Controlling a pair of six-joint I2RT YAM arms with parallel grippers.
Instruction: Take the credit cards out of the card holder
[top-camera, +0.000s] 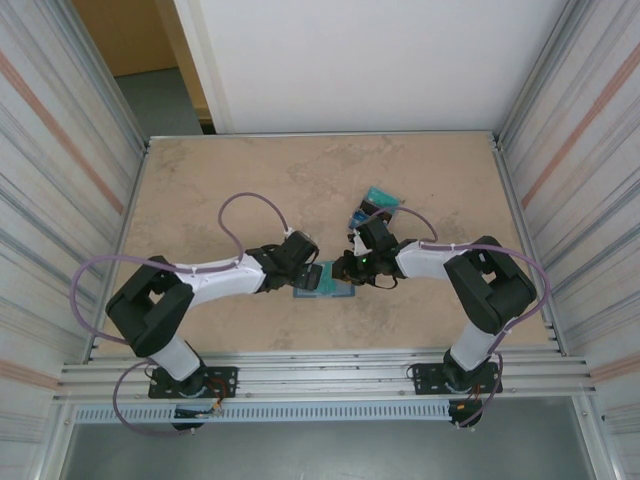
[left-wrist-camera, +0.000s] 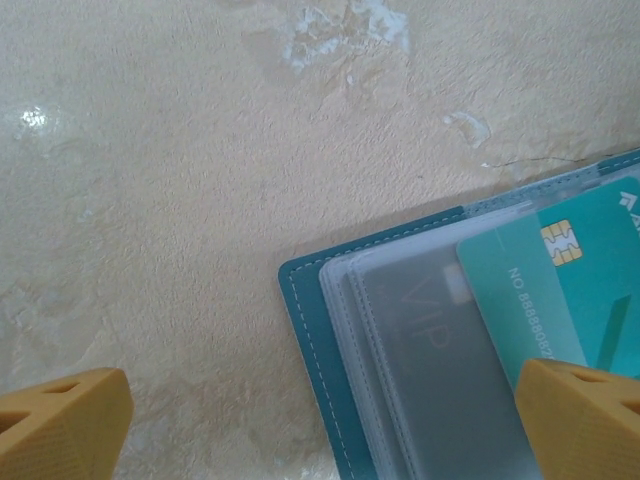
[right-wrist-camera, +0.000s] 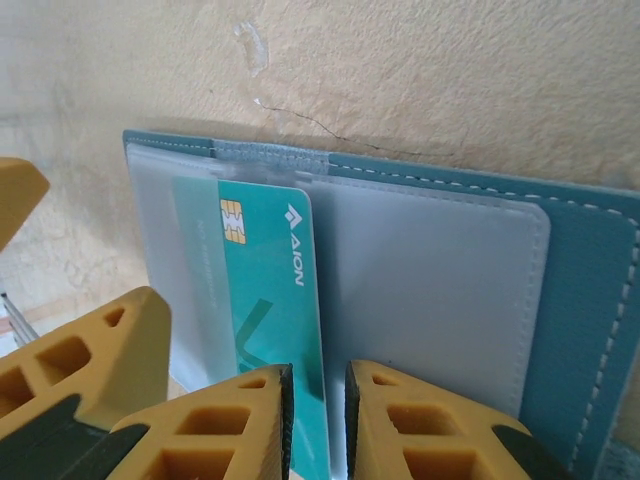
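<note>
The card holder (top-camera: 322, 285) lies open and flat on the table, teal rim (left-wrist-camera: 310, 340) around clear pockets (right-wrist-camera: 440, 290). A teal credit card (right-wrist-camera: 265, 290) with a chip sticks partway out of a pocket (left-wrist-camera: 560, 290). A dark card marked VIP (left-wrist-camera: 440, 370) sits inside another pocket. My right gripper (right-wrist-camera: 318, 400) is low over the holder, jaws a narrow gap apart, with the teal card's edge in that gap and not pinched. My left gripper (left-wrist-camera: 325, 430) is wide open at the holder's left end, one fingertip (left-wrist-camera: 585, 420) over the teal card.
A small pile of teal, black and blue cards (top-camera: 380, 205) lies on the table behind the right gripper. Metal walls close in both sides (top-camera: 560, 150). Bare tabletop (top-camera: 250, 180) stretches behind and to the left.
</note>
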